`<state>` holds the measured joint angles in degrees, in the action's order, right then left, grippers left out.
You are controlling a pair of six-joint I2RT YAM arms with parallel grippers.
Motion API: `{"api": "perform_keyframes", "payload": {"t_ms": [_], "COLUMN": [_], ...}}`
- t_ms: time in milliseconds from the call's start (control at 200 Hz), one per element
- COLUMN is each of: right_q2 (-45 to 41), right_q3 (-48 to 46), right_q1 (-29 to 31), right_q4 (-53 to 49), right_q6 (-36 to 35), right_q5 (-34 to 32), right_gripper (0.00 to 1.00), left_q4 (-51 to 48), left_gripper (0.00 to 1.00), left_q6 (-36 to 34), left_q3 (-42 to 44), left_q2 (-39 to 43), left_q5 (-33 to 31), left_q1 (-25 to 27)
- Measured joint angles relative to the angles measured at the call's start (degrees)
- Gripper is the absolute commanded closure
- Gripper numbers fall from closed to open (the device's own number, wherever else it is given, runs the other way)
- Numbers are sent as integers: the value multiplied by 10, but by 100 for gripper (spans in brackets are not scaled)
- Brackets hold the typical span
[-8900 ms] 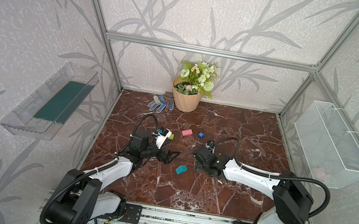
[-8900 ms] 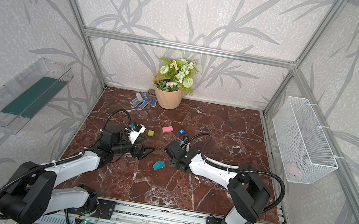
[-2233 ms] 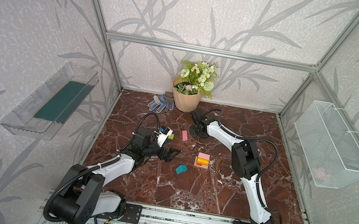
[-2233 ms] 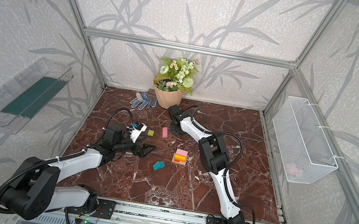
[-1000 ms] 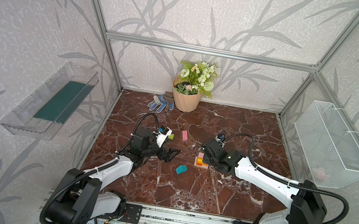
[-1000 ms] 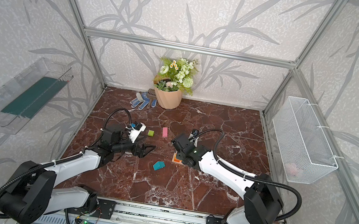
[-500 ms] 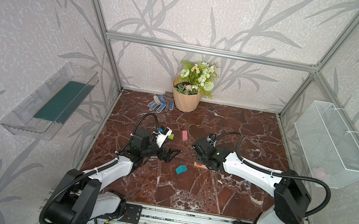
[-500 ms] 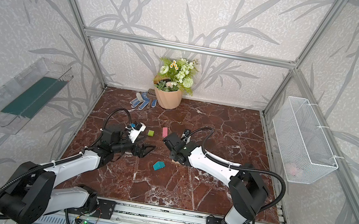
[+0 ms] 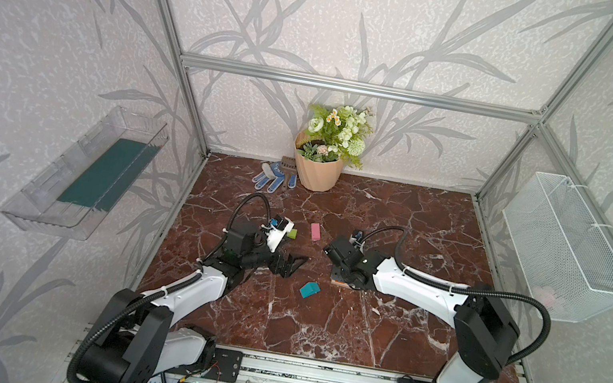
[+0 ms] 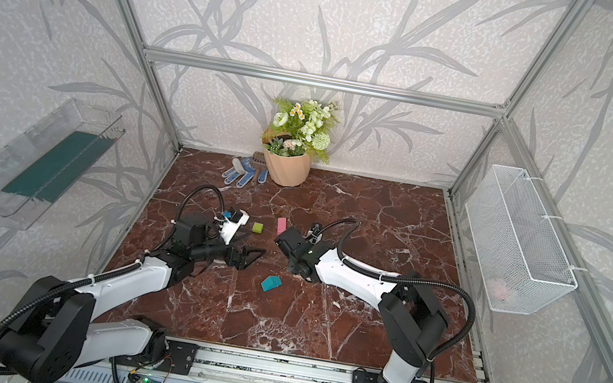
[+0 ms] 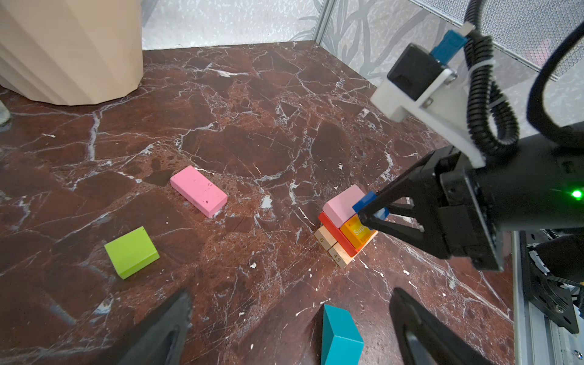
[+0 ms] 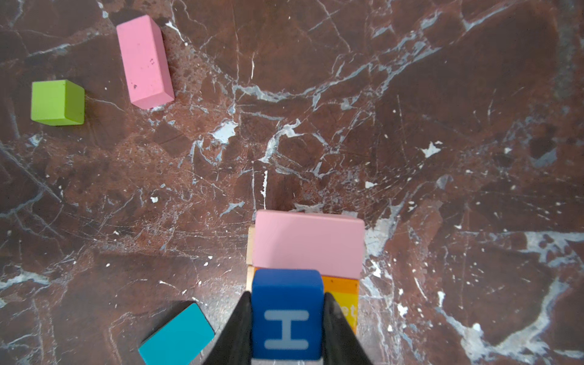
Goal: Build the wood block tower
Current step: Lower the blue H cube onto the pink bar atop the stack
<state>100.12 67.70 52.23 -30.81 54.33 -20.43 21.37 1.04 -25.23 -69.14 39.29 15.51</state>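
**A:** What is carrying it all?

**B:** The table (image 9: 377, 339), which is showing a glossy dark-red marble look with white veins. At the back a ribbed beige pot (image 9: 316, 171) is standing, with knit blue-white gloves (image 9: 271, 180) lying beside it.

**A:** And the tower?

**B:** The tower (image 11: 343, 234) is sitting mid-table. Two tan oblongs with numbers on their ends are lying at the base with a thin red slab over them. A matte pink block and a glossy orange one are sitting side by side on top. In both top views the right arm (image 9: 415, 286) is covering nearly all of it.

**A:** The fingers?

**B:** The right fingers (image 12: 240, 335) are clamping a blue cube (image 12: 287, 313) marked with a pale "H". They are holding it over the orange block, next to the pink one. Whether it is resting there I cannot tell. The left fingers (image 9: 288, 265) are gaping wide and holding nothing.

**A:** Loose pieces?

**B:** A pink oblong (image 11: 199, 191), a teal piece (image 11: 339, 338) with a slanted face and a green cube (image 11: 131, 252) are lying apart on the table. The teal piece is lying just beside the left fingers.
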Motion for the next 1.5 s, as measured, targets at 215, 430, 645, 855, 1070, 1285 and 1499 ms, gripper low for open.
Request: {"api": "perform_keyframes", "payload": {"t_ms": [215,430,645,855,1070,1285,1499], "right_q2": [22,26,30,38,38,39,47], "right_q3": [16,17,17,30,37,37,39], "right_q1": [0,0,0,0,0,0,0], "right_q4": [-2,-6,-8,-19,-25,-29,-30], "right_q6": [1,1,3,4,5,5,5], "right_q5": [-2,-5,-8,-17,-21,-21,-22], "right_gripper": [84,84,83,82,81,76,75], "left_q4": [0,0,0,-1,-1,-1,-1], "left_gripper": [1,1,1,1,1,1,1], "left_q6": [0,0,0,0,0,0,0], "left_q3": [0,0,0,0,0,0,0], "left_q2": [0,0,0,0,0,0,0], "left_q5": [0,0,0,0,0,0,0], "left_q1": [0,2,2,2,3,3,3]}}
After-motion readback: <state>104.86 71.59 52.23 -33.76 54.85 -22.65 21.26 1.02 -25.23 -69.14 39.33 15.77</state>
